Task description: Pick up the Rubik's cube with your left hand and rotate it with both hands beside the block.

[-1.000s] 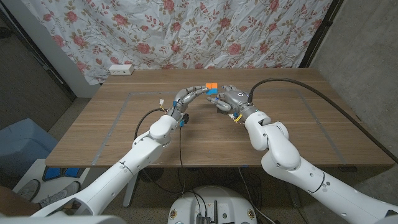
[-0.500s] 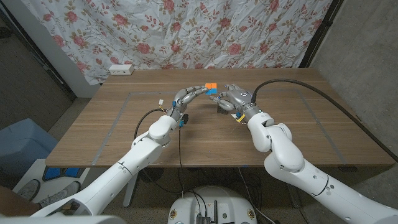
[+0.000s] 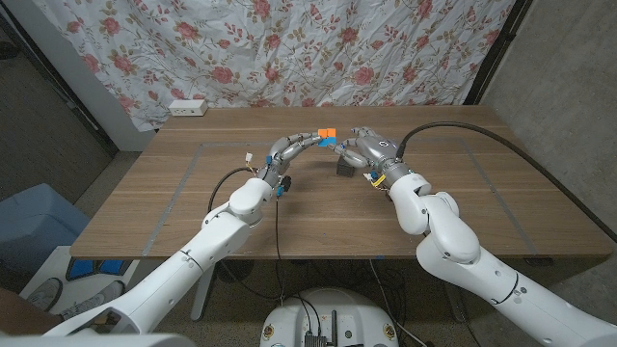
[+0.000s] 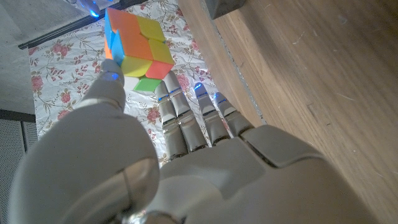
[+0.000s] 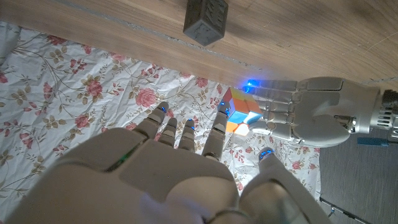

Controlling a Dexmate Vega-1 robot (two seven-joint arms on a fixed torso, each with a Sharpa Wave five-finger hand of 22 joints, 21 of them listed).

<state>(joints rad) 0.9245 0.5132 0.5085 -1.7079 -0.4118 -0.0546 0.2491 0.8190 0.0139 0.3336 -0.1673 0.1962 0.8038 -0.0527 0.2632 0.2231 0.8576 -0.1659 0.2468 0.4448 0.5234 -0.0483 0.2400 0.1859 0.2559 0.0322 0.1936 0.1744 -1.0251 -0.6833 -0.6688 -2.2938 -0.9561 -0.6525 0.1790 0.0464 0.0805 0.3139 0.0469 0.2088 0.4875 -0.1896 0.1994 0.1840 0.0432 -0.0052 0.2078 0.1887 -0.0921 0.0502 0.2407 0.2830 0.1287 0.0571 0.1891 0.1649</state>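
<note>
A Rubik's cube is seen held aloft above the far middle of the wooden bench, gripped at the fingertips of the left hand, whose thumb and fingers are closed on its near faces. In the left wrist view the cube is shown pinched from below, with orange, yellow, blue and green squares turned to the camera. The right hand is placed at the cube's 3 o'clock, its fingers spread and reaching toward it; whether they touch the cube cannot be told. In the right wrist view the right hand is seen with its fingers apart and nothing enclosed, the cube just beyond its fingertips, against the left hand. A dark block is seen resting on the bench at the cube's 5 o'clock, close below the right hand. A floral cloth is hung behind the bench, and a white power strip lies at the bench's 10 o'clock corner.
</note>
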